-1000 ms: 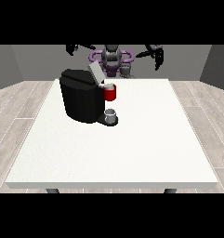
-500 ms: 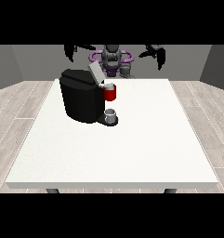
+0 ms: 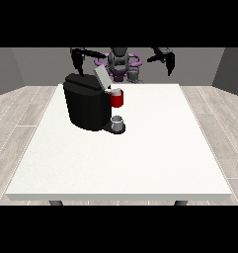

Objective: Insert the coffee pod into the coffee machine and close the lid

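Front view, single moment.

Bench (image 3: 140,163): large, white, rectangular, seen from across; grey plank floor (image 3: 21,118) around it.

Coffee machine (image 3: 86,105): black, blocky body standing on the bench toward the 10 o'clock part of the surface. Its lid (image 3: 101,77) is raised and tilted, a light grey flap at the top of the body. A red thing at the machine (image 3: 117,99) sits on the side facing 3 o'clock, just below the lid. Below that, on the machine's dark base (image 3: 110,129), rests a small grey thing (image 3: 117,121); cannot tell whether this is the pod, so the pod's place is not confirmed here.

Robot (image 3: 119,62): at 12 o'clock beyond the far bench edge, dark torso with purple parts, both arms raised and spread.

Hand at the view's left (image 3: 78,61): hangs above the machine's far top corner, near it but not touching as far as I can see. Pointing downward. Fingers: cannot tell whether straight or curled.

Hand at the view's right (image 3: 169,60): held in the air at about 1 o'clock, well apart from the machine and clear of the bench. Also pointing downward. Fingers: cannot tell their state. Neither hand visibly carries anything.
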`<state>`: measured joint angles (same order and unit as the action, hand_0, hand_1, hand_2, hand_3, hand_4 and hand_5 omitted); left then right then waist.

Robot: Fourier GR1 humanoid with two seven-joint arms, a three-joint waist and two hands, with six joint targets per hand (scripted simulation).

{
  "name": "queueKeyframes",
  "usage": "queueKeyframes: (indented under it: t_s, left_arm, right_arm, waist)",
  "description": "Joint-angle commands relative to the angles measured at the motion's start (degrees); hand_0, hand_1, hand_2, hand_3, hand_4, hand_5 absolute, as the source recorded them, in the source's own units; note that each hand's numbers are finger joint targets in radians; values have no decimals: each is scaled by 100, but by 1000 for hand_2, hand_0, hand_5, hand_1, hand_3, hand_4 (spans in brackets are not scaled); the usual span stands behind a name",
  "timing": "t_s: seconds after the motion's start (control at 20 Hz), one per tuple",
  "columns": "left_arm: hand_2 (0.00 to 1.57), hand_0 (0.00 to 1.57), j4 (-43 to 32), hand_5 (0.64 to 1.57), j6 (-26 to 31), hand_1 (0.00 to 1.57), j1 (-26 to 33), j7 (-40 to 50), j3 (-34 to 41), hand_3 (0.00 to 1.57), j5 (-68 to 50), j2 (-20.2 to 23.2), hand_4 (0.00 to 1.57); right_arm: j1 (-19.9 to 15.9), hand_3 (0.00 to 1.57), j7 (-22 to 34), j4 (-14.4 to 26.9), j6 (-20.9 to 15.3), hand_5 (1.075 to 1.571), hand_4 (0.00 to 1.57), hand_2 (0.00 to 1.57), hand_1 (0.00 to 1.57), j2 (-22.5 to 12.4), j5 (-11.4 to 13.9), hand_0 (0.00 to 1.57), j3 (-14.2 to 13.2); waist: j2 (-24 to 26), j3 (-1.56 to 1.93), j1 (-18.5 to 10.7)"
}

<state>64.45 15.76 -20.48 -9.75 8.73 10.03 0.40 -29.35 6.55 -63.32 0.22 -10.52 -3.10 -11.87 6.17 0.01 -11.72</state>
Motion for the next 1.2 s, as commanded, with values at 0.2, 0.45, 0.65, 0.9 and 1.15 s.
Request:
queueKeyframes:
  t_s: [0.2, 0.45, 0.65, 0.9, 1.15]
  left_arm:
    - [0, 0, 1138, 1571, -70, 0, 559, 258, -187, 0, -199, 13, 338]
    - [0, 0, 1488, 1571, -7, 0, 660, 381, -110, 0, -345, 261, 362]
    - [0, 0, 1724, 1571, -24, 0, 658, 614, -27, 0, -479, 373, 336]
    - [0, 0, 1296, 1571, -242, 0, 599, 101, 193, 0, -350, 592, 299]
    - [0, 0, 1619, 1571, -221, 0, 624, 281, -51, 0, -353, 470, 346]
  right_arm:
    - [-279, 0, -331, 381, 133, 1571, 0, 0, 0, 36, 37, 0, 165]
    - [-722, 0, -424, 503, 223, 1571, 0, 0, 0, -49, 61, 0, 224]
    - [-954, 0, -152, 584, -60, 1571, 73, 0, 0, 235, 204, 0, 419]
    - [-1454, 0, 155, 465, 93, 1571, 204, 0, 0, 144, 194, 0, 521]
    - [-1627, 0, -500, 664, 200, 1571, 161, 0, 0, -14, 403, 0, 574]
  waist:
    - [-439, 0, 29]
    - [-683, 0, 149]
    - [-679, -1, 110]
    - [-968, -3, 423]
    - [-1208, -2, 178]
